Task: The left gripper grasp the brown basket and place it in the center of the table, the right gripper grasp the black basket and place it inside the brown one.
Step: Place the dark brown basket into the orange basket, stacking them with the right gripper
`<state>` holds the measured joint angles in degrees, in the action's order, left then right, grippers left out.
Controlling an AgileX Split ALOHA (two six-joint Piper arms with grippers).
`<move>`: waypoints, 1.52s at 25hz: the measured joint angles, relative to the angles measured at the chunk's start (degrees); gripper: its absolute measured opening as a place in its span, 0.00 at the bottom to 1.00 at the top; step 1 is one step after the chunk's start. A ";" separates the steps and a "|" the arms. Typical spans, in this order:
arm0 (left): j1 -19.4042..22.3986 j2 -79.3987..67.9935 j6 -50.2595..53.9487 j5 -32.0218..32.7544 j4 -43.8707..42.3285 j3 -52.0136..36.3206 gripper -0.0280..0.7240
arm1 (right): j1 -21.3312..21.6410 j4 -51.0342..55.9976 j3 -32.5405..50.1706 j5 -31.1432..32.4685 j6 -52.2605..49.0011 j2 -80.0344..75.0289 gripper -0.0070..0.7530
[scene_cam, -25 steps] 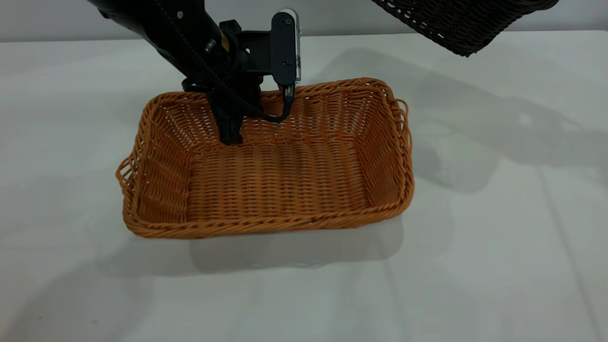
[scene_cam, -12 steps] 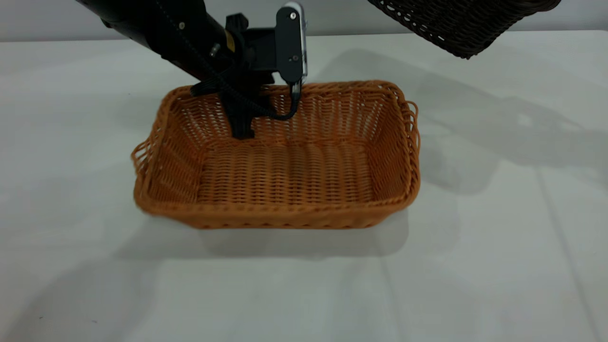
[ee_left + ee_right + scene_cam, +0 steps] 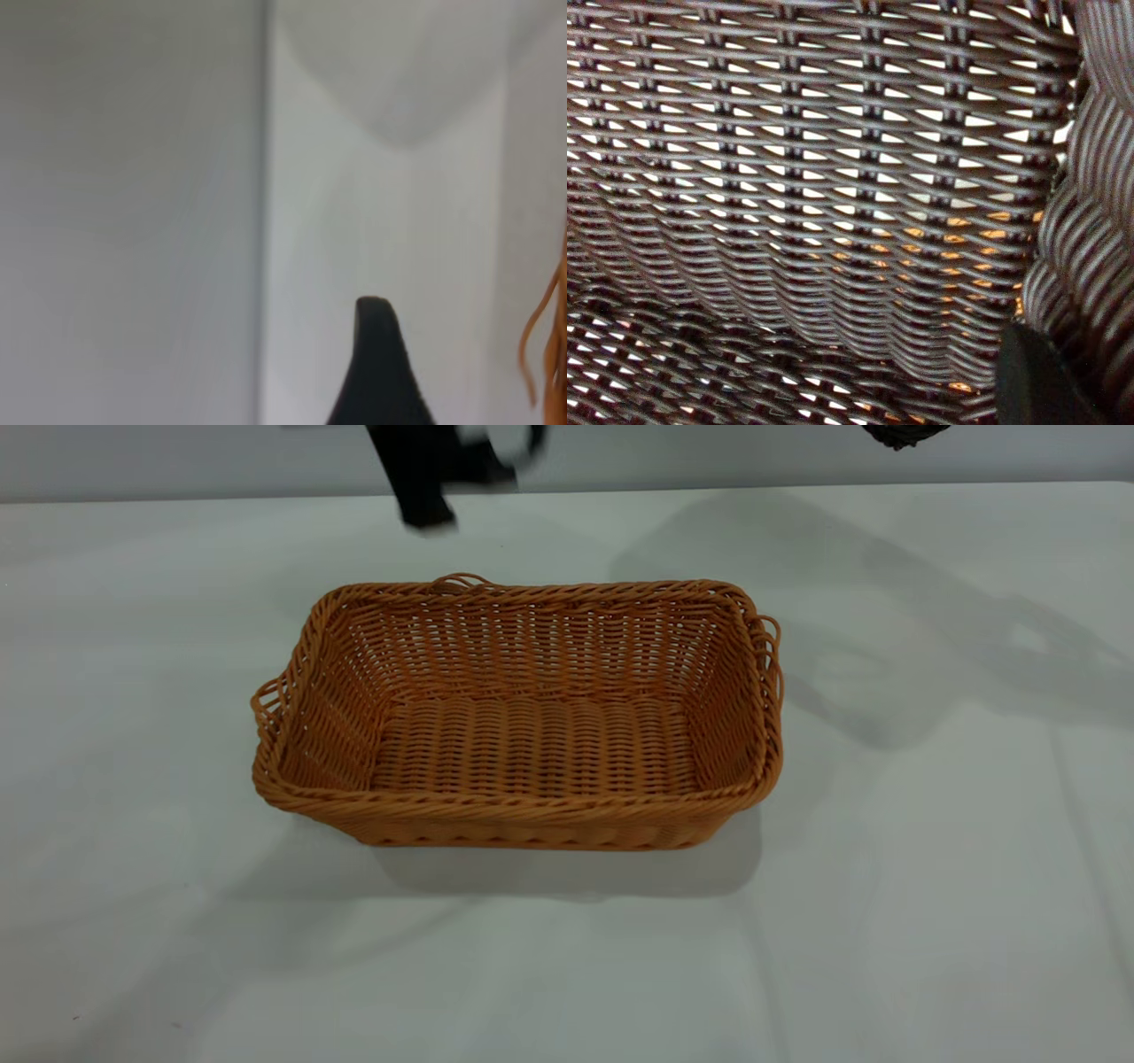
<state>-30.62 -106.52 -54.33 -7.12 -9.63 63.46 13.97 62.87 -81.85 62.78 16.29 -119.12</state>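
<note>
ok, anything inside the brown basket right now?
Nothing: the brown basket shows only its bare woven floor and walls. The table beneath it is covered. The black basket is up at the frame's top edge; the left gripper is above the table behind it.

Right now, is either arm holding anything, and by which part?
The left gripper holds nothing, clear of the brown basket. The black basket hangs lifted at the right gripper, apparently held at its braided rim, though the fingers are mostly hidden.

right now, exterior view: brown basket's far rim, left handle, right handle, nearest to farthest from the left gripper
1. far rim of the brown basket, by the left gripper
2. left handle, view's left end
3. right handle, opposite end
</note>
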 joint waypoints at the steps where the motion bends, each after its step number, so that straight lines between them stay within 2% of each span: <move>1: -0.11 3.79 0.43 0.84 0.00 -1.11 0.65 | -0.57 -0.24 0.00 0.00 0.26 0.00 0.13; 4: -0.33 14.56 3.12 2.98 0.00 -4.06 0.63 | -3.88 -1.50 0.00 -0.12 0.50 0.00 0.13; 8: -0.40 26.83 7.55 4.81 0.00 -5.12 0.60 | -12.57 -8.68 -0.02 -0.92 0.90 0.00 0.13; 14: -0.40 36.76 10.25 5.38 0.00 -5.18 0.59 | -26.44 -21.29 -0.02 -7.13 -0.84 0.00 0.13; 17: -0.40 39.28 10.49 5.52 0.00 -5.18 0.59 | -30.10 -26.22 -0.02 -10.35 -3.74 -0.45 0.13; 23: -0.44 40.71 11.80 6.21 0.00 -5.18 0.59 | -30.65 -28.81 -0.02 -13.37 -7.39 -4.13 0.13; 32: -0.44 40.71 11.96 6.33 0.00 -5.23 0.59 | -31.14 -30.06 -0.02 -13.25 -7.60 -8.58 0.15; 35: -0.44 40.71 11.96 6.28 0.00 -5.23 0.59 | -31.14 -30.06 -0.10 -13.04 -7.60 -8.53 0.25; 38: -0.44 41.24 12.14 5.88 0.00 -5.28 0.59 | -31.14 -30.00 -0.26 -10.30 -6.67 -7.63 0.42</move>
<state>-31.06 -65.28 -42.19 -1.24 -9.63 58.18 -17.17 32.87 -82.12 52.48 9.62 -126.74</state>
